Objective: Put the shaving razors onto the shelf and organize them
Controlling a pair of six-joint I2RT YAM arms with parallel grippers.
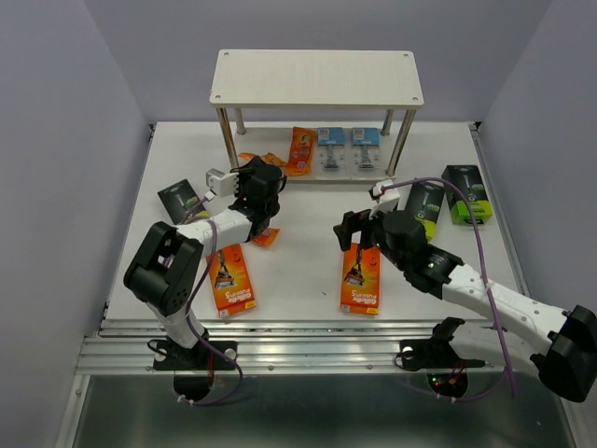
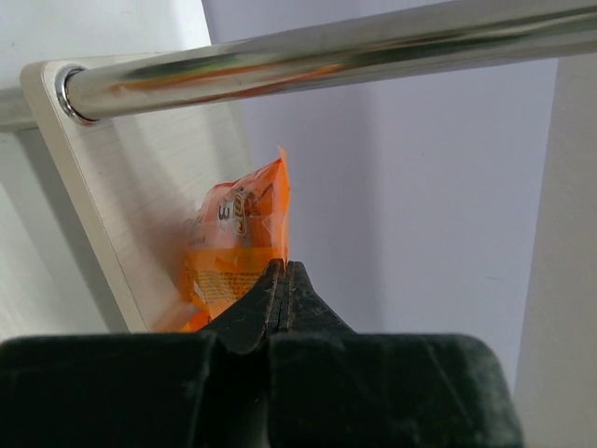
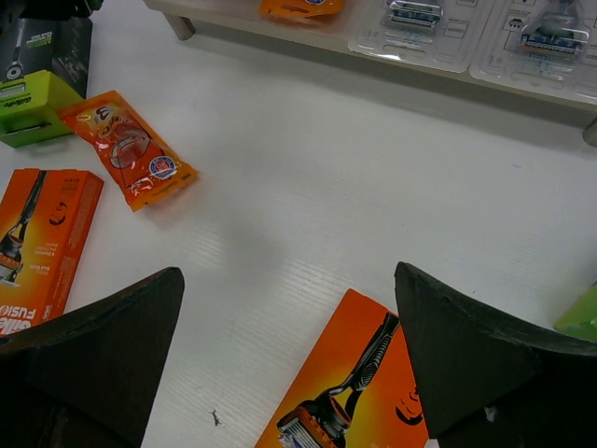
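Orange cardboard underneath — hovering the right gripper [image 3: 287,273], jaws spread wide and holding nothing, over a flat orange razor box [image 3: 354,373] lying between the tips, long axis running forward on a slant. Hovering the clenched left gripper [image 2: 284,271] just in front of an orange foil packet [image 2: 238,247] on the pale wooden two-tier shelf [image 2: 140,187].

White matte rectangular tabletop [image 1: 298,280] fills middle of top view; fine ribbed grain shows in right wrist view. Plain pale lavender-grey back wall [image 1: 308,23] behind table's far edge. Matching left side wall [image 1: 56,187] and right side wall [image 1: 550,84] close against table's edges. Silver grooved aluminium rails [image 1: 317,353] along table's near edge. Dark grey floor [image 1: 326,415] below rails. Light even, shadows soft.
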